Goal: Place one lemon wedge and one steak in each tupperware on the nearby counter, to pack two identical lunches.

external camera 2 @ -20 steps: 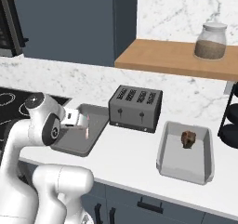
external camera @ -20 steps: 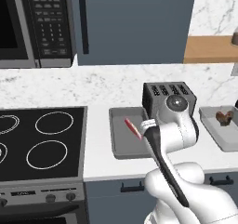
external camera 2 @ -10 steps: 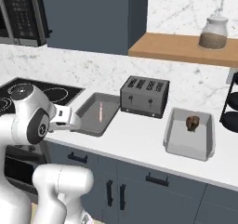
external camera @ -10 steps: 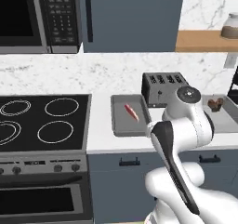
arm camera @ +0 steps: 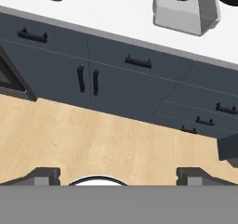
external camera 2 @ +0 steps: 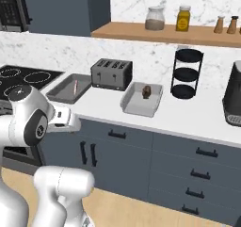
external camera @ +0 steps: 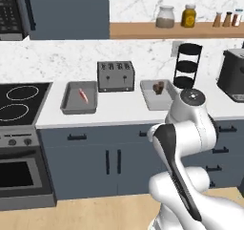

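Progress: partly packed, by the look of it; each of two trays is holding one small item, and no lemon wedge is appearing in either, so the wedges and perhaps more meat seem left to do
Left tray [external camera: 71,105]: shallow dark grey tupperware with a raised rim and rounded corners, sitting on the counter [external camera: 119,112] just left of the toaster [external camera: 116,76] and carrying a thin reddish steak [external camera: 83,95]
Right tray [external camera 2: 136,106]: paler grey, same shallow form, lying right of the toaster and holding a dark brown lump [external camera 2: 147,91] too small to identify
Counter: plain white, over blue-grey cabinets
Gripper [arm camera: 118,174]: fingers standing wide apart, carrying nothing, pointing down at the wooden floor, well clear of both trays
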